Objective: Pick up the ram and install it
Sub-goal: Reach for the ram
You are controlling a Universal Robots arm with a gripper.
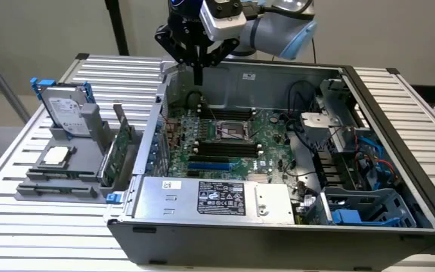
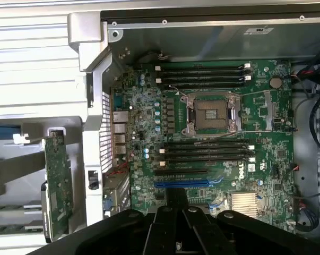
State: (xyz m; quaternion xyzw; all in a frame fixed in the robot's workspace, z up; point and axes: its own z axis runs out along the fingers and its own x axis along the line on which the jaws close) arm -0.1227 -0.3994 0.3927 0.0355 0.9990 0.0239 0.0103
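Slatted white table point(image 1: 21, 221) carries an open computer case point(image 1: 202, 238), and above its motherboard point(image 2: 271, 159) the gripper point(image 1: 199, 79) hangs clenched; where the ram sits I cannot tell, though I judge such a stick light, stiff, fragile, best pinched by its long bare edges.

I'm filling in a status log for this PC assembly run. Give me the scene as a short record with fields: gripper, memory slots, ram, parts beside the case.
gripper: over the far corner of the open computer case, on the exterior view's left
memory slots: black, empty, in rows on both sides of the processor socket
ram: none seated; not told apart among the parts
parts holder: grey, on the table at the exterior view's left of the case; holds a hard drive, a silver processor chip, an upright green card
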